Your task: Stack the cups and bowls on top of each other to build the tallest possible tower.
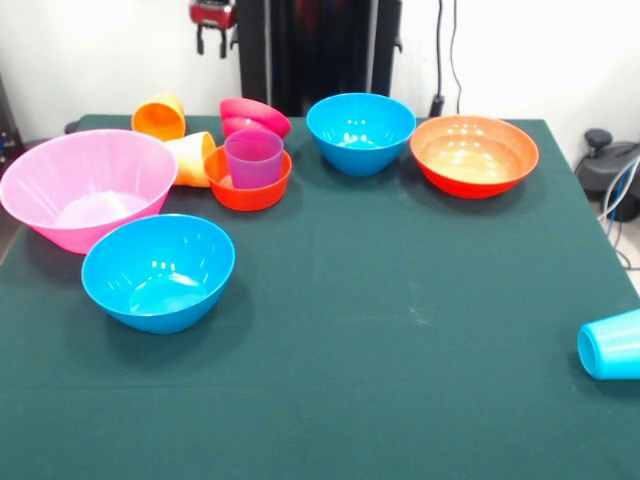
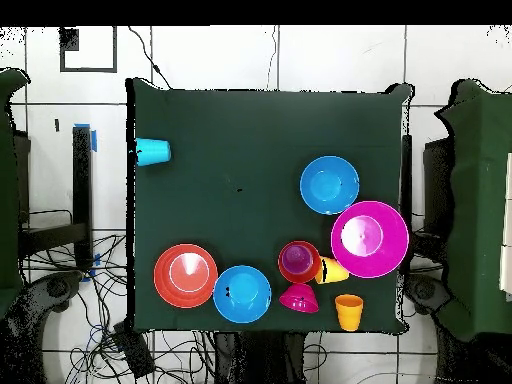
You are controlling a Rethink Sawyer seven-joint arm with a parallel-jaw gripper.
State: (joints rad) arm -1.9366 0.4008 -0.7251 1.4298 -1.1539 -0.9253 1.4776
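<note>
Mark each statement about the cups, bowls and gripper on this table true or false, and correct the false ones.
1. The purple cup stands in the small orange bowl. True.
2. The light blue cup stands upright. False: it lies on its side near the table edge.
3. The gripper holds a cup. False: it hangs empty above the table's far side.
4. The large pink bowl is empty. True.
5. Two blue bowls are nested. False: they sit apart.

Glossy plastic bowls [image 1: 160, 272], matt cloth [image 1: 400, 330]

Green table [image 1: 400, 330] carries pink bowl [image 1: 88, 187]; two blue bowls [image 1: 158, 272]; light blue cup [image 1: 610, 345] on its side.
</note>
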